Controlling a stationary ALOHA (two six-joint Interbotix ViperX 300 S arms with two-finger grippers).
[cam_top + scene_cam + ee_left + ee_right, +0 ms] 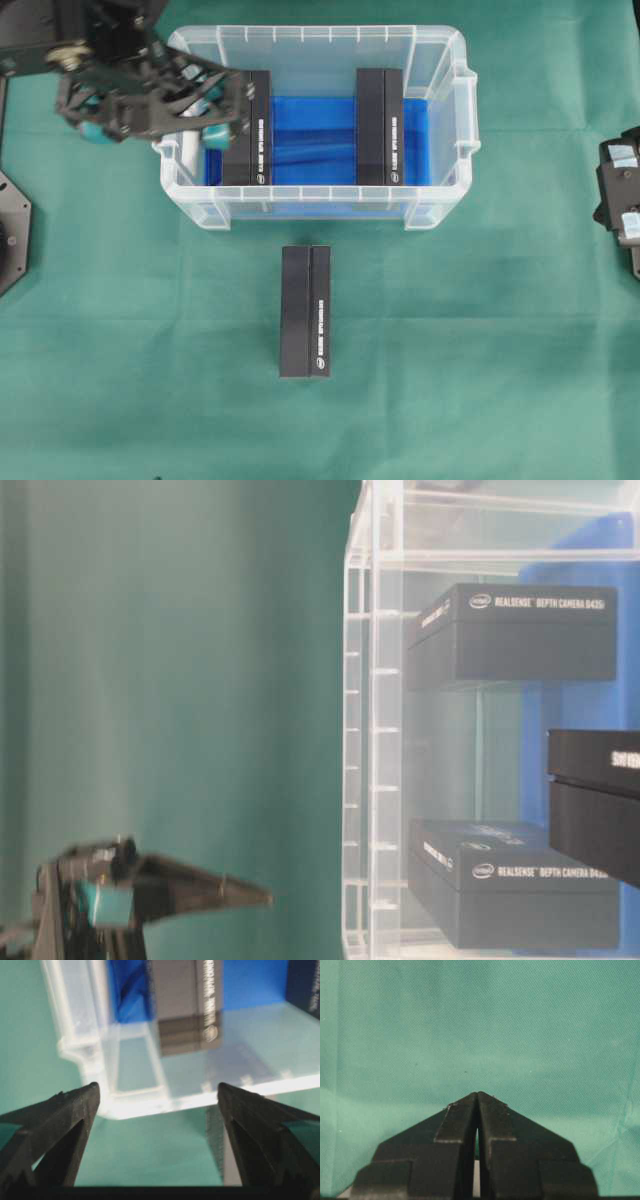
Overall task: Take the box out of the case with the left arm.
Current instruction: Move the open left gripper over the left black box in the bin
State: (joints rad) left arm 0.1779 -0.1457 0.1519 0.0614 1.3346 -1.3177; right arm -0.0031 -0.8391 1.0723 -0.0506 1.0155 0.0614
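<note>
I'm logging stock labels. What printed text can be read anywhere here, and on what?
"REALSENSE DEPTH CAMERA D435i", with a small Intel logo: side of the upper black cardboard box in the clear plastic tub.
Same line, end cut off: lower black box.
Overhead and wrist-view box print: too small or blurred to read.

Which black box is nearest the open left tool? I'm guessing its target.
The box at the case's left end: the left tool hovers right beside it, unlike the right-end box or the box on the cloth.
</note>
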